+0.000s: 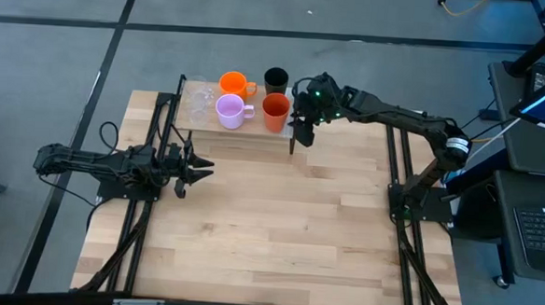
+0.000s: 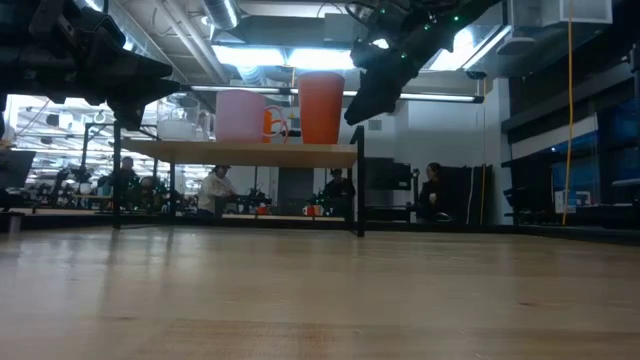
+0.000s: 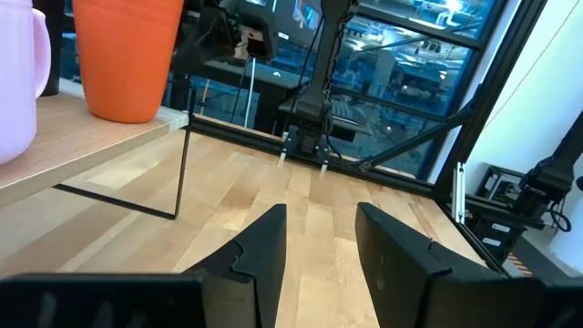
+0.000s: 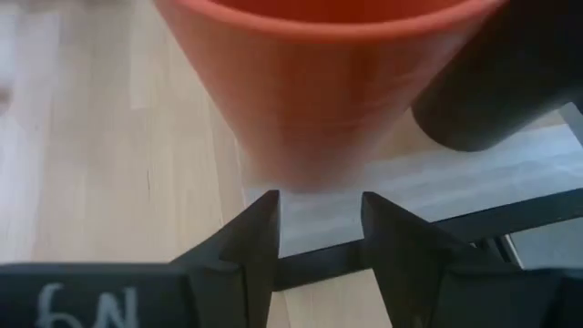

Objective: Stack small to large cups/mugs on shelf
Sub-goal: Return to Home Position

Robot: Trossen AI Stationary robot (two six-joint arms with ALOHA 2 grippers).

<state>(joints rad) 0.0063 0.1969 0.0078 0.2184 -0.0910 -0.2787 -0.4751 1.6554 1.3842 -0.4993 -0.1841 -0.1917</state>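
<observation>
Six cups stand on the shelf (image 1: 255, 133): two clear glasses (image 1: 198, 102), an orange mug (image 1: 232, 83), a lilac mug (image 1: 229, 111), a black tumbler (image 1: 275, 79) and a red-orange cup (image 1: 275, 112). The right end effector (image 4: 319, 210) hangs open and empty just beside the red-orange cup. The left end effector (image 1: 204, 170) hovers open over the counter (image 1: 278, 227).

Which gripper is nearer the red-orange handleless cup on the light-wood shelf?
Right. The right gripper hangs open close beside the red-orange handleless cup; the left gripper waits over the wooden tabletop, off the front-left corner of the light-wood shelf.
</observation>
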